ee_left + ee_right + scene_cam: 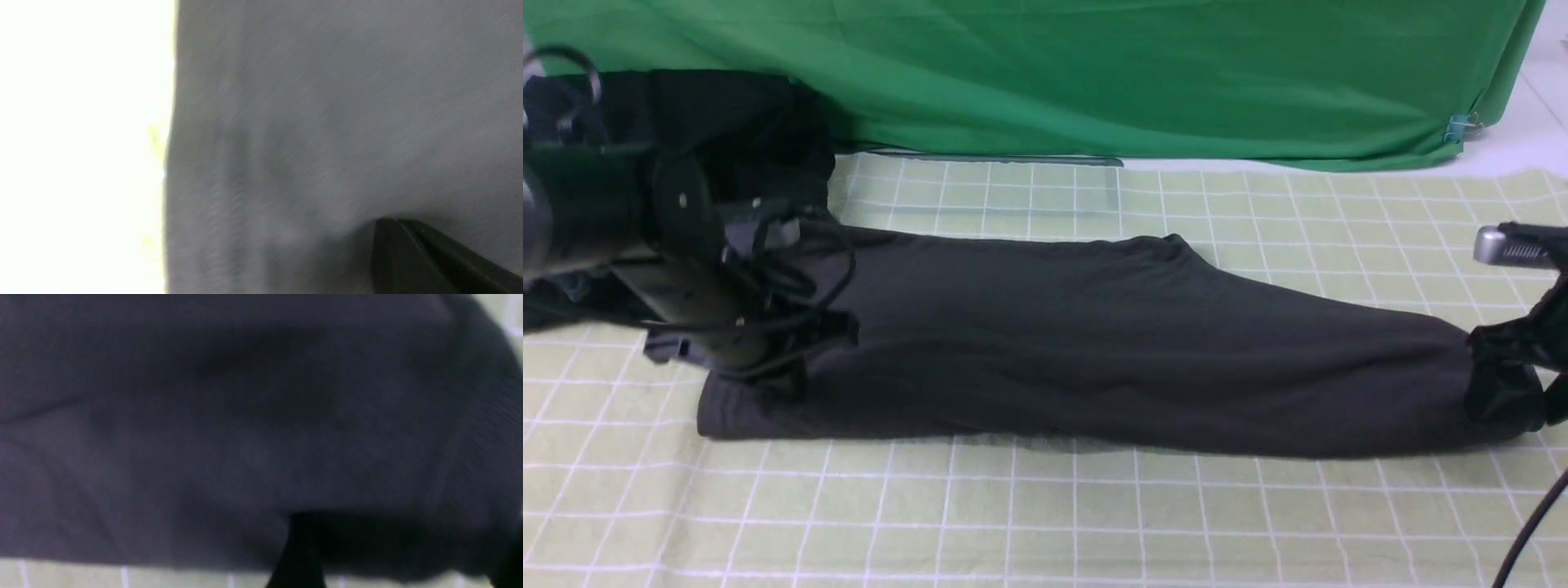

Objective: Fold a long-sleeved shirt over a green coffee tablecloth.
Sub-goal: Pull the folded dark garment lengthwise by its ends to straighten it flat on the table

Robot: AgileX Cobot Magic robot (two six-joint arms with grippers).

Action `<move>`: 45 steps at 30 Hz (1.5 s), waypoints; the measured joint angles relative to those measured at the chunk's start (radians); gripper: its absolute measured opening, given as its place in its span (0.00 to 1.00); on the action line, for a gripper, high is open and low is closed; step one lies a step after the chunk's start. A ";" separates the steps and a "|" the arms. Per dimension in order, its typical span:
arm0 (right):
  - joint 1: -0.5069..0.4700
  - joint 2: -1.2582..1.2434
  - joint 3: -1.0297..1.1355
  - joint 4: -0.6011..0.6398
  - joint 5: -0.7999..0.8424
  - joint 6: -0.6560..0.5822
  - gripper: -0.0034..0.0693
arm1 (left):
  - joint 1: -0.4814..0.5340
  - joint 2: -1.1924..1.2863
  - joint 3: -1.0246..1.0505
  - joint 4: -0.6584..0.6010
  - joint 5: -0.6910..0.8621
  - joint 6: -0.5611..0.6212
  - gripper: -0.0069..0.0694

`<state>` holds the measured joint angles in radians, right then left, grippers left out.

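The long-sleeved shirt [1111, 343] lies folded into a long dark grey band across the green coffee tablecloth [1013, 514], with no print showing. My left gripper [821, 339] is at the band's left end. In the left wrist view its fingers [388, 245] are pressed together, tips sunk into the grey shirt [318, 122]. My right gripper [1507, 380] is at the right end. In the right wrist view the right gripper [402, 563] stands open over the shirt's edge [245, 437], one black finger [300, 555] showing and the other at the frame's corner.
A vivid plain green cloth [1094, 73] hangs along the back, held by a clip [1462, 126]. A black heap of garments [727, 122] sits at the back left behind my left arm. A black cable [1535, 523] crosses the front right corner.
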<state>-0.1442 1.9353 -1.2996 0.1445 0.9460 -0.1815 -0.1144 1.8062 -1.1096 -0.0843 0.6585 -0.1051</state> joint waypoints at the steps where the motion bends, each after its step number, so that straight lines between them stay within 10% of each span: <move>1: 0.000 0.004 0.000 0.001 0.000 -0.002 0.69 | 0.001 0.001 0.002 0.000 -0.003 0.000 0.09; 4: 0.000 0.015 0.000 -0.017 -0.003 -0.004 0.27 | 0.009 0.011 0.008 -0.004 -0.013 0.000 0.09; 7: 0.001 0.002 0.000 -0.095 0.007 0.061 0.12 | 0.014 0.013 0.008 -0.011 -0.013 0.000 0.09; 12: 0.003 -0.003 0.000 -0.151 0.043 0.106 0.16 | 0.016 0.014 0.008 -0.019 -0.013 0.000 0.09; 23: 0.002 -0.072 -0.117 -0.197 0.215 0.135 0.78 | 0.018 -0.113 0.014 -0.023 0.067 0.009 0.09; 41: -0.001 0.111 -0.124 -0.031 0.042 0.093 0.81 | 0.018 -0.227 0.017 -0.026 0.186 0.020 0.09; 45: -0.002 0.127 -0.133 -0.028 0.054 0.052 0.56 | 0.018 -0.227 0.019 -0.026 0.195 0.025 0.09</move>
<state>-0.1460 2.0623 -1.4321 0.1166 0.9997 -0.1290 -0.0959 1.5794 -1.0909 -0.1103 0.8533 -0.0803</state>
